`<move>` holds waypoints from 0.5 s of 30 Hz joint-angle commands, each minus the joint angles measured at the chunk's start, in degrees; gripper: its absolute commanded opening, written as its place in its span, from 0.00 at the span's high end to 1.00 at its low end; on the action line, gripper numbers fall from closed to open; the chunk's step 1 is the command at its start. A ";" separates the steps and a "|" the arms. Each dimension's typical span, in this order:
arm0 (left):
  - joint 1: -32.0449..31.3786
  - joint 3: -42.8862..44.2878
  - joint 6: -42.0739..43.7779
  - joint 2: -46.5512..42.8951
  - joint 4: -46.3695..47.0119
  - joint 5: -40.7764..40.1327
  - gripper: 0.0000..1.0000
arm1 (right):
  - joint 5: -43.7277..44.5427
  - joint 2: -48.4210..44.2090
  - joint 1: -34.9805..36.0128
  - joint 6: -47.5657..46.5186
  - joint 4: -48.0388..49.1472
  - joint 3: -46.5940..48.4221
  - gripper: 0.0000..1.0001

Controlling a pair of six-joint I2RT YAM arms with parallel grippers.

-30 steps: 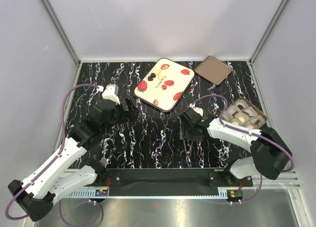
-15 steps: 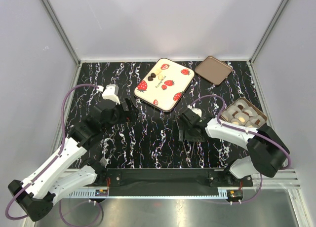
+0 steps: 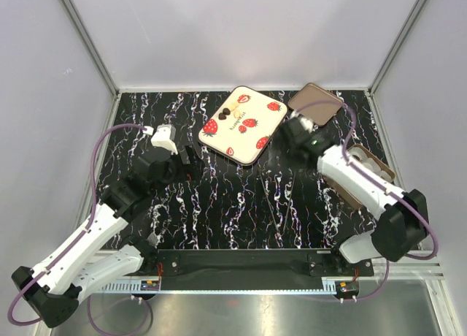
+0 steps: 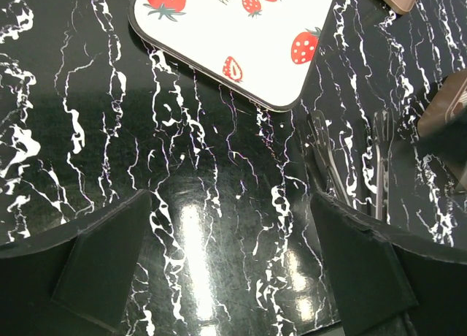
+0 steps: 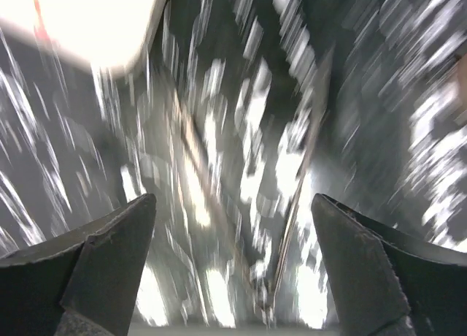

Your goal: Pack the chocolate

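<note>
Right pincer [image 5: 232, 199] hangs open and empty beside the cream strawberry-printed tray [image 3: 246, 135] holding small dark chocolates [image 3: 226, 113]; my left pincer [image 4: 230, 196], open too, hovers over black marbled tabletop [image 4: 109, 131].

A lab test cell: framed white panels [image 3: 241, 36] enclose a marbled table [image 3: 233, 197].

Your left arm [image 3: 95, 230] reaches from the near-left corner of the table [image 3: 233, 204] toward the middle of its left half, elbow bent. The left gripper [image 3: 190, 161] hangs well above the table with its jaws spread wide and nothing between them (the wrist view shows both fingers [image 4: 102, 266] far apart). Your right arm [image 3: 357, 179] stretches from the near-right corner toward the far edge, forearm angled to the left. The right gripper [image 3: 290, 137] also stands wide and empty, though its wrist view is badly blurred.
</note>
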 commanded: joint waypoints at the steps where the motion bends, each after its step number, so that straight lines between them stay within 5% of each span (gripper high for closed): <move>1: -0.03 2.87 2.35 -0.36 2.74 -0.09 0.01 | 1.44 2.56 -10.97 -8.15 2.24 9.20 0.06; 9: -0.03 1.38 2.09 -1.23 3.97 1.41 0.01 | 1.61 27.68 -29.35 -1.14 -6.16 41.14 0.42; 15: -0.03 0.24 1.39 -0.79 5.02 3.77 0.01 | 5.66 46.24 -35.33 4.06 -14.98 63.06 0.48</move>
